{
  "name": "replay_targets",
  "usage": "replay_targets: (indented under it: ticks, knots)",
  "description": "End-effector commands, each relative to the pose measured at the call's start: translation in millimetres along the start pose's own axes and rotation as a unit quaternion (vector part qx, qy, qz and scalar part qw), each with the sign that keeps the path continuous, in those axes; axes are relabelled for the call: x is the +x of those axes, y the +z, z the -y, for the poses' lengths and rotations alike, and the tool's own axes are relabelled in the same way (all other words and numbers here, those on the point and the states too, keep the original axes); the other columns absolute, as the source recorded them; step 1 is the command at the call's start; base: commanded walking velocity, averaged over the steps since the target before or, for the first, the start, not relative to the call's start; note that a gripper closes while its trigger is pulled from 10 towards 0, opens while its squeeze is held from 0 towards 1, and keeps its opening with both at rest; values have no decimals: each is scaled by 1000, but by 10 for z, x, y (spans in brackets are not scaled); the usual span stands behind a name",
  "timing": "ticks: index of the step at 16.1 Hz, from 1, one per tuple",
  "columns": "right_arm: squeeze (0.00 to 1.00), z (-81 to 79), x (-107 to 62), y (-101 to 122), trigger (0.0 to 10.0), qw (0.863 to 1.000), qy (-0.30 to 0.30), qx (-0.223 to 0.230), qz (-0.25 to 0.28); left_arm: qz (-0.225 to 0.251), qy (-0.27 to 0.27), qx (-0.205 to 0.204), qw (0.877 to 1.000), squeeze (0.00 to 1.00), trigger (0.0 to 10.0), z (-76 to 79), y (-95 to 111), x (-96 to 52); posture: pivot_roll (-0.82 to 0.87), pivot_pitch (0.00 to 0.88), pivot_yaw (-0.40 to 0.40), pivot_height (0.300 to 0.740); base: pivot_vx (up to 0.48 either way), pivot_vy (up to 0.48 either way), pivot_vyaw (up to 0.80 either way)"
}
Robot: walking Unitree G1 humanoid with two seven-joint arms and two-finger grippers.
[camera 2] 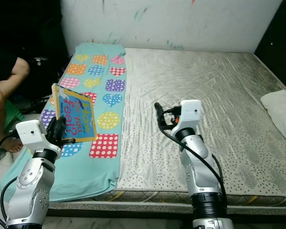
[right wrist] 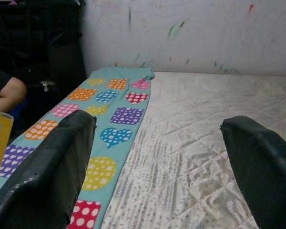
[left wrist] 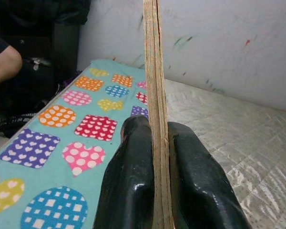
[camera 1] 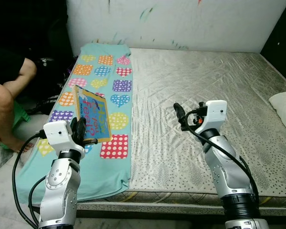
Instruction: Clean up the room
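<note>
While left pincer (left wrist: 157,191) clamps book (camera 1: 91,114), right pincer (right wrist: 157,162) spread

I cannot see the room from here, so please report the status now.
Left gripper shut on book, held above turquoise blanket. Right gripper open, empty, over mattress. Person seated beside bed, left.

A wide bed (camera 1: 205,95) with a grey quilted mattress sits against a far white wall (camera 1: 181,21) streaked with paint marks. A turquoise sheet (camera 1: 105,100) patterned with colourful hearts and dots covers its left edge. A white pillow (camera 1: 283,107) lies at the far right, and pale floor (camera 1: 2,181) shows near left.
</note>
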State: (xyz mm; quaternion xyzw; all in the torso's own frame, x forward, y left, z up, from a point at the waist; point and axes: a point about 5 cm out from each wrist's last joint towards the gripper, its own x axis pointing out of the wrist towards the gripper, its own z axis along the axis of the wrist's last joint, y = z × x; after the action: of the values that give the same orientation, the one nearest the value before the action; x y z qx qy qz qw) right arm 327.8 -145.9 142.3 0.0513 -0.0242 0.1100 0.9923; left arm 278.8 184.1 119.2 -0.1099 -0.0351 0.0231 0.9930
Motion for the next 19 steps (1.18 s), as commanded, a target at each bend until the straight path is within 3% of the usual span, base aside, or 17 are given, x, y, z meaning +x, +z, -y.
replay_targets:
  ticks: [1, 7, 19]
  knots:
    - [0, -7, 9, 48, 10000, 1000, -1, -5, 13, 25, -2, -4, 1000, 0, 0, 7, 128, 28, -51, 0, -45, 740, 0, 0, 0]
    - [0, -21, -13, 18, 10000, 1000, 4, -8, 9, 32, -9, -3, 999, 0, 0, 33, 160, 66, -55, 0, -35, 740, 0, -91, 0]
    - [0, -17, -11, -12, 10000, 1000, 3, -8, 7, 31, -21, -6, 999, 0, 0, 64, 161, 85, -53, 0, -27, 740, 0, -425, 0]
